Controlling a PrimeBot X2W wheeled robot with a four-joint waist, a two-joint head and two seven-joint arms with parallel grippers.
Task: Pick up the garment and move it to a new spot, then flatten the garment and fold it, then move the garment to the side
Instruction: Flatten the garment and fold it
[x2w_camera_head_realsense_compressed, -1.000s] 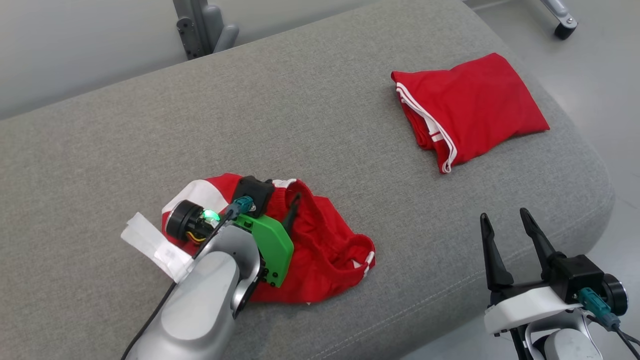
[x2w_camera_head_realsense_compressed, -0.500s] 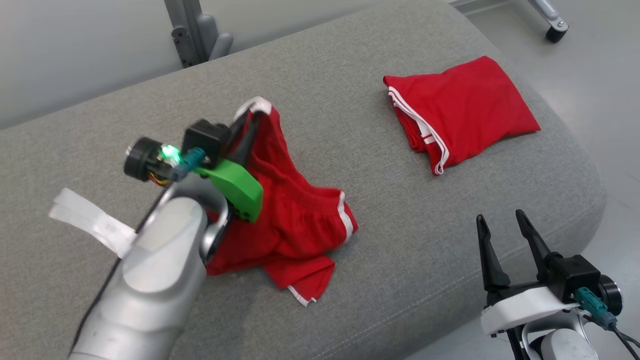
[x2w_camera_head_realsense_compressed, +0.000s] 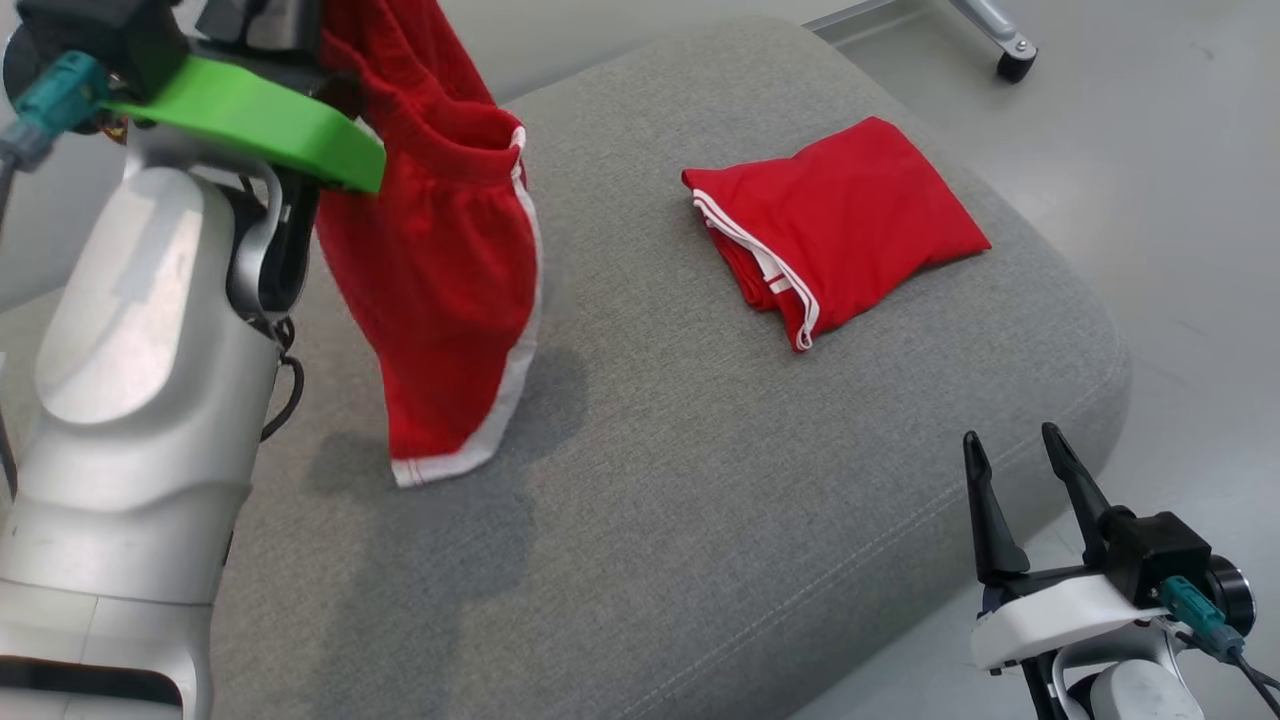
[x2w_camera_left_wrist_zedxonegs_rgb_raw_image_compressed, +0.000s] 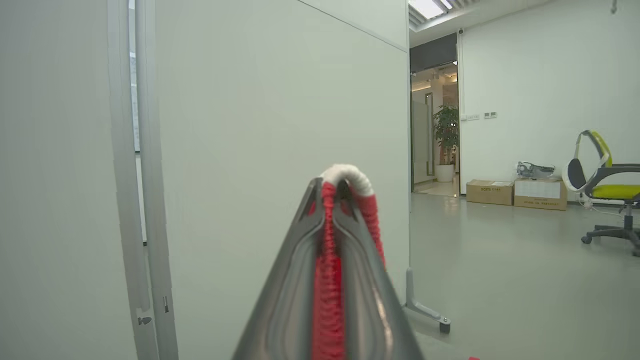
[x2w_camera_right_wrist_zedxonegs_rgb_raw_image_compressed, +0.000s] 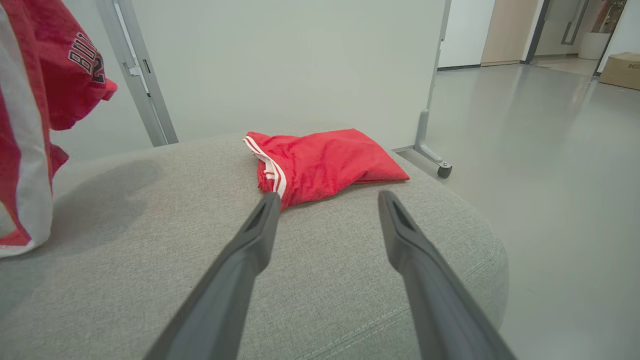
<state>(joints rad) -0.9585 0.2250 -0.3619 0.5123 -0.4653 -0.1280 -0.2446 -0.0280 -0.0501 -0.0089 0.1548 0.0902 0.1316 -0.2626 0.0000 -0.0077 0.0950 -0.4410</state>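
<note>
Over the grey cushion's (x2w_camera_head_realsense_compressed: 700, 480) left half, the red garment (x2w_camera_head_realsense_compressed: 440, 280) dangles in the head view, and a folded red cloth (x2w_camera_head_realsense_compressed: 840, 220) lies toward the cushion's far right. Left wrist cam: the left gripper (x2w_camera_left_wrist_zedxonegs_rgb_raw_image_compressed: 331, 187) is pinched tight on the garment's waistband. Right wrist cam: the right gripper (x2w_camera_right_wrist_zedxonegs_rgb_raw_image_compressed: 328, 195) is spread wide and empty, hovering by the cushion's near right edge.

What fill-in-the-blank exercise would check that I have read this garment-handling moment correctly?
1. The left gripper is ____ on the hanging red garment.
2. The right gripper stands ____, holding nothing.
3. The other red garment lies ____ on the grey cushion.
4. The hem stripe of the hanging garment is ____ in colour.
Missing words: shut; open; folded; white.
</note>
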